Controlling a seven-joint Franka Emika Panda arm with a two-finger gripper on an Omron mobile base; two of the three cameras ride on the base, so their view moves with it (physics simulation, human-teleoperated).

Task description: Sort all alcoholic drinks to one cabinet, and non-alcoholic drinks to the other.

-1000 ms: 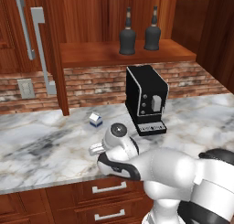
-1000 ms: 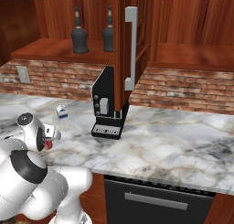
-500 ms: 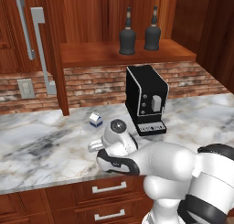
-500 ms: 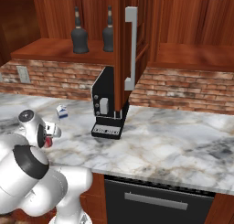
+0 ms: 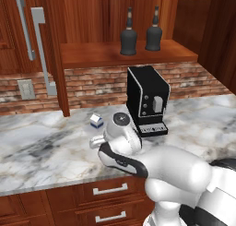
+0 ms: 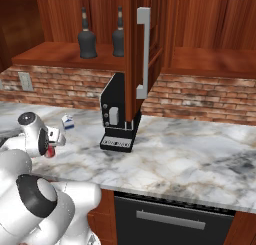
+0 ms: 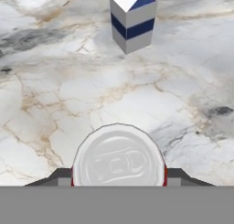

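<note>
Two dark bottles point(image 5: 128, 34) stand on the open cabinet point(image 5: 124, 54) shelf above the coffee machine point(image 5: 146, 99). Milk carton point(image 7: 132, 19) sits on the marble counter point(image 7: 55, 90) left of the machine. Gripper point(image 7: 118, 182) jaws pinch the soda can point(image 7: 118, 160), just before the carton.

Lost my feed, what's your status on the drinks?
Fingers closed on soda can, low over counter. Milk carton upright just beyond, apart. Both bottles shelved in open cabinet. Nothing blocking.
</note>
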